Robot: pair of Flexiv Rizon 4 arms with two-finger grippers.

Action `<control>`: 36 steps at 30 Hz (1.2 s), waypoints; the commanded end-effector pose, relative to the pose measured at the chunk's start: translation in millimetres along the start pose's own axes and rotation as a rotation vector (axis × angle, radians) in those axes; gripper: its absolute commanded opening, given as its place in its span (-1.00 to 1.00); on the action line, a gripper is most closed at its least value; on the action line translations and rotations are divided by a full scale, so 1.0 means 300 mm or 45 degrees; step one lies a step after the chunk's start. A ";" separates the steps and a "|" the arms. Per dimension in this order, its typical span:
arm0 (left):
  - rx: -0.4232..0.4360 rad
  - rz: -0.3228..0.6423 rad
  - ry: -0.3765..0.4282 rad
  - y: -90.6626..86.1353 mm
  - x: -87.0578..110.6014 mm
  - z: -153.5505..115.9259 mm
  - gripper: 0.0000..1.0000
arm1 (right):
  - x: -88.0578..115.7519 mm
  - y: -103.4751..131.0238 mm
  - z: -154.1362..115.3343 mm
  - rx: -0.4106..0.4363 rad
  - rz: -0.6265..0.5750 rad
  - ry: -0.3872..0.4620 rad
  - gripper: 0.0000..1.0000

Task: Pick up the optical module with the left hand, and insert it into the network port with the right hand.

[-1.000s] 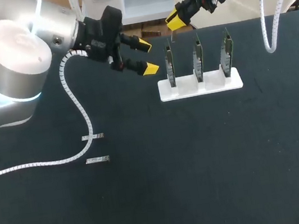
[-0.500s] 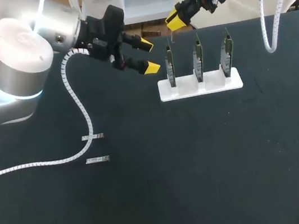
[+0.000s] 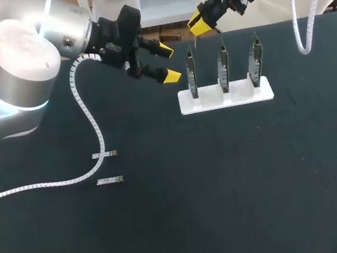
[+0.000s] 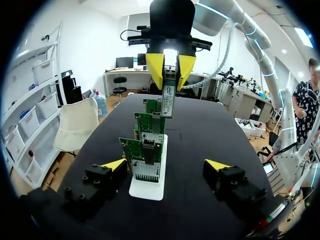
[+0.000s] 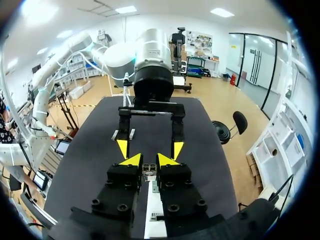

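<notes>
My right gripper (image 3: pixel 201 24) hangs above the leftmost of three green network boards (image 3: pixel 191 71), shut on a small metal optical module (image 5: pixel 149 171) that points down toward the board. From the left wrist view, the right gripper (image 4: pixel 170 65) and its optical module (image 4: pixel 167 100) sit over the row of boards (image 4: pixel 142 157). My left gripper (image 3: pixel 167 63) stands open and holds nothing, just left of the white holder (image 3: pixel 226 97), facing the boards. Its fingers (image 4: pixel 114 164) stop short of the nearest board. In the right wrist view, the left gripper (image 5: pixel 150 148) shows ahead of my right gripper (image 5: pixel 149 160).
Two more small metal modules (image 3: pixel 104 154) (image 3: pixel 110 181) lie on the black table to the left, beside the left arm's white cable (image 3: pixel 88 123). The white holder (image 4: pixel 147 187) carries all three upright boards near the table's far edge.
The left gripper has barely moved. The right gripper keeps its hold on the module and has barely moved.
</notes>
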State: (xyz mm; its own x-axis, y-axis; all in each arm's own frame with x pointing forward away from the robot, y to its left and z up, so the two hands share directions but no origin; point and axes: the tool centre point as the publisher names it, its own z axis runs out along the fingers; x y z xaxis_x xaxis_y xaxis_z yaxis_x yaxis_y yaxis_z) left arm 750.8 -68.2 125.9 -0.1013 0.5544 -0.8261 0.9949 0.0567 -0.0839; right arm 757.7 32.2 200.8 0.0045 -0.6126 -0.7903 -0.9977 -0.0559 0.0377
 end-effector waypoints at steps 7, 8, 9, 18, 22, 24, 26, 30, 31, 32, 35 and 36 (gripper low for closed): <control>0.002 -0.002 0.006 0.004 -0.002 0.002 1.00 | -0.007 -0.004 0.042 0.019 -0.004 0.013 -1.00; 0.002 -0.002 0.006 0.004 -0.002 0.002 1.00 | -0.006 -0.002 0.046 0.017 -0.014 0.027 -1.00; 0.002 -0.002 0.006 0.004 -0.002 0.002 1.00 | -0.004 -0.001 0.050 0.017 -0.021 0.037 -1.00; 0.002 -0.002 0.006 0.004 -0.002 0.002 1.00 | -0.008 -0.006 0.074 0.014 -0.068 0.077 -1.00; 0.002 -0.002 0.006 0.004 -0.002 0.002 1.00 | -0.005 -0.013 0.082 0.020 -0.082 0.091 -1.00; 0.002 -0.002 0.006 0.004 -0.002 0.002 1.00 | 0.000 -0.018 0.085 0.027 -0.089 0.099 -1.00; 0.002 -0.002 0.006 0.004 -0.002 0.002 1.00 | 0.004 -0.023 0.086 0.041 -0.093 0.110 -1.00; 0.002 -0.002 0.006 0.004 -0.002 0.002 1.00 | 0.012 -0.032 0.088 0.051 -0.109 0.132 -1.00; 0.002 -0.002 0.006 0.004 -0.002 0.002 1.00 | 0.014 -0.033 0.089 0.052 -0.110 0.133 -1.00; 0.002 -0.002 0.006 0.004 -0.002 0.002 1.00 | 0.015 -0.035 0.090 0.055 -0.112 0.137 -1.00; 0.002 -0.002 0.006 0.004 -0.002 0.002 1.00 | 0.019 -0.040 0.095 0.060 -0.112 0.145 -1.00; 0.002 -0.002 0.006 0.004 -0.002 0.002 1.00 | 0.021 -0.042 0.098 0.062 -0.112 0.150 -1.00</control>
State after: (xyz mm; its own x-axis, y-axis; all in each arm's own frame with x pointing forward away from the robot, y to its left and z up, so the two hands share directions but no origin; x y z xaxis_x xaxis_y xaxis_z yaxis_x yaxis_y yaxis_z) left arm 750.8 -67.8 125.7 -0.1008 0.5535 -0.8267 0.9949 0.0563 -0.0836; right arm 769.0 50.1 179.3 0.0970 -0.6921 -0.7152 -0.9951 -0.0809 -0.0566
